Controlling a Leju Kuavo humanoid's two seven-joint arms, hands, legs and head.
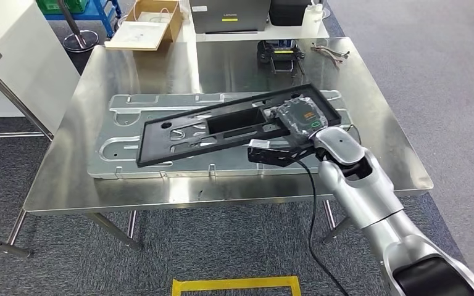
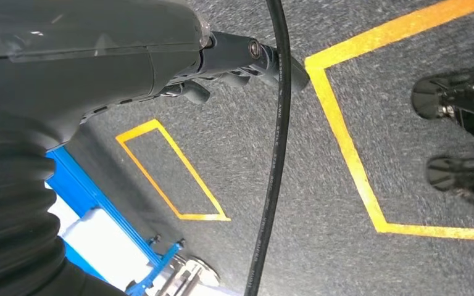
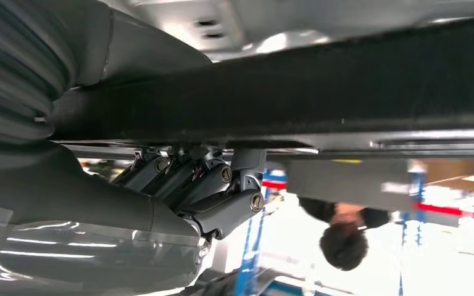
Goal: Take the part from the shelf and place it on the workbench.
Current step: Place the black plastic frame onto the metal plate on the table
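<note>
Black and long, the part point(image 1: 222, 126) lay slantwise over the steel workbench point(image 1: 86, 179), its right end gripped by the right hand point(image 1: 287, 145), whose dark fingers point(image 3: 213, 185) curled under its edge in the right wrist view. It sat above a pale metal panel point(image 1: 136, 102) already lying on the bench; whether its far end touched that panel could not be told. By my reading the carry was still going on, and the setting down and letting go remained. Room seemed ample to the near side, where bare steel ran to the bench edge, while a cardboard box point(image 1: 148, 24) and a dark tool point(image 1: 279, 57) stood well apart at the back. The left hand point(image 2: 234, 58) hung over grey carpet with yellow tape point(image 2: 345, 142), holding nothing; how wide its fingers stood I could not tell.
</note>
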